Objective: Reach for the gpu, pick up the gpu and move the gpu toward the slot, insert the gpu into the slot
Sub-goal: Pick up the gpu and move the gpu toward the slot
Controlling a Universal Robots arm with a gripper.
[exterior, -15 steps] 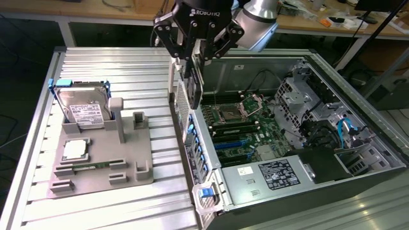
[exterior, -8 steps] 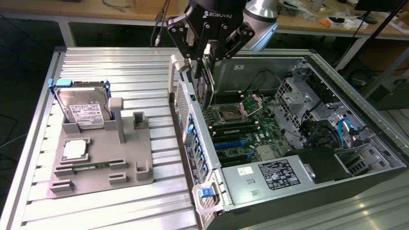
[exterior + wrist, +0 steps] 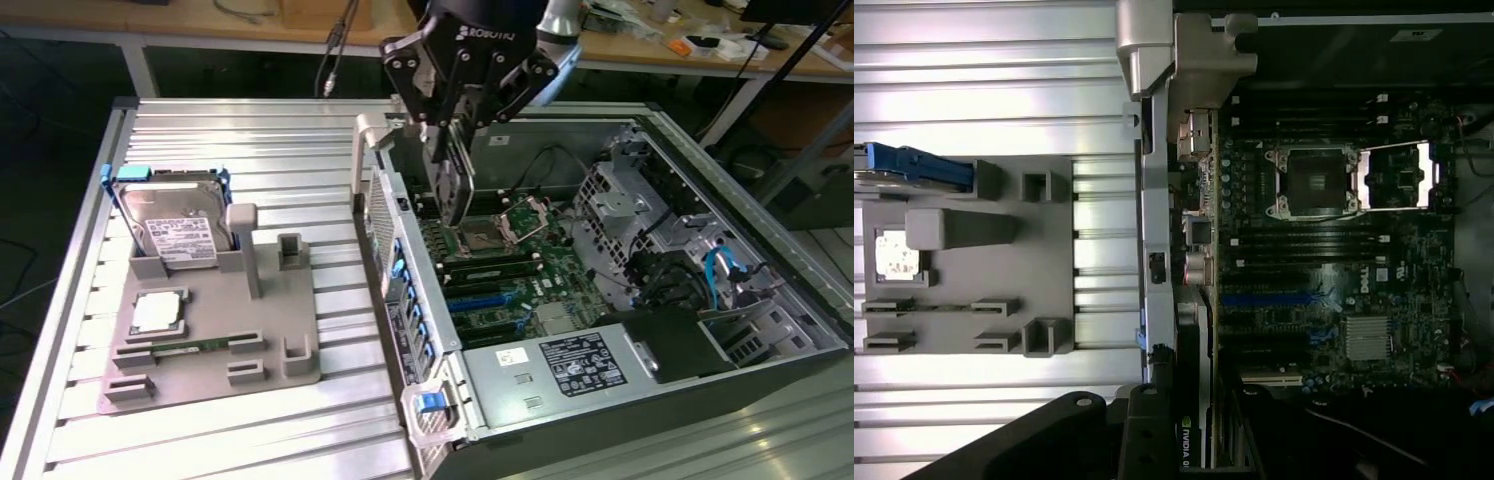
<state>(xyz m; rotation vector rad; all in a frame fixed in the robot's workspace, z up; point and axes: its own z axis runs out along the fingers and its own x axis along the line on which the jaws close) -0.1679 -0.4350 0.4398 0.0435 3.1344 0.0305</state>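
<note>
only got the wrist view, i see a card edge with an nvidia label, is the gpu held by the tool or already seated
Observer: Held. The tool grips the gpu, which hangs on edge over the motherboard, not in a slot.
Operator: and the blue thing on the gray fixture
Observer: That is a hard drive with a white label. It stands upright in a blue frame on the fixture.

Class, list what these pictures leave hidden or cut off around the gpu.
Exterior view: the gpu in the pincer covers the board behind it, but the slots show clear of it.
Exterior view: the arm is cut off by the top edge.
Wrist view: the gpu runs off the picture's edge.
</note>
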